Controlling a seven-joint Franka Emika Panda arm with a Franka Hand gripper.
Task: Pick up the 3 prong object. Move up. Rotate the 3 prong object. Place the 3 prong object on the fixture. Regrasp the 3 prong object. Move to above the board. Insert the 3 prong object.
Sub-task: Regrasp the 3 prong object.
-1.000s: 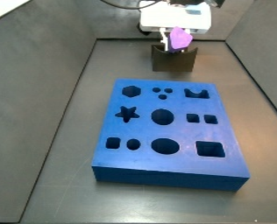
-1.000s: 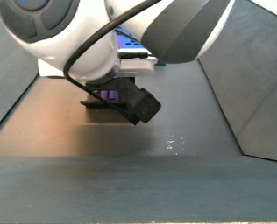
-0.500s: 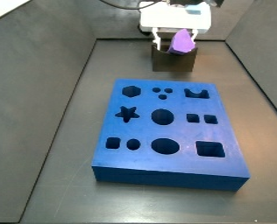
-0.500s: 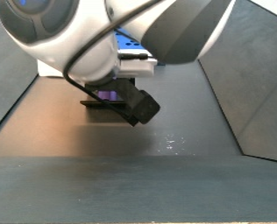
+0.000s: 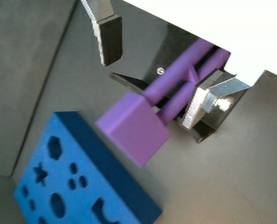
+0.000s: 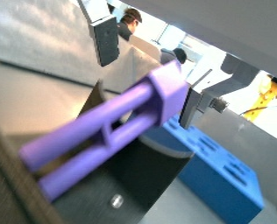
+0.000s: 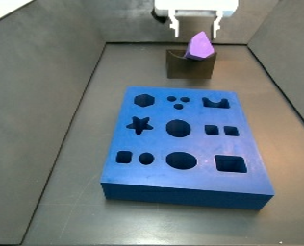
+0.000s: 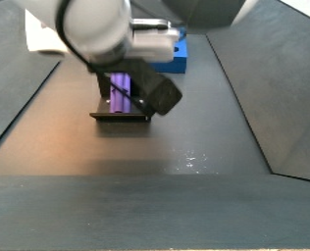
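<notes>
The purple 3 prong object (image 7: pixel 198 45) stands on the fixture (image 7: pixel 189 65) at the far end of the desk (image 7: pixel 64 154), beyond the blue board (image 7: pixel 183 144). The gripper (image 7: pixel 197 17) hangs just above it with its jaws apart, gripping nothing. No writing or label can be read in any view. Both wrist views show the silver fingers (image 5: pixel 110 37) either side of the piece with gaps between, one finger (image 6: pixel 106 39) well clear of it; a side view shows the board's star, hexagon, round and square cut-outs. In another side view the arm hides part of the fixture (image 8: pixel 120 117), and the purple rods show.
</notes>
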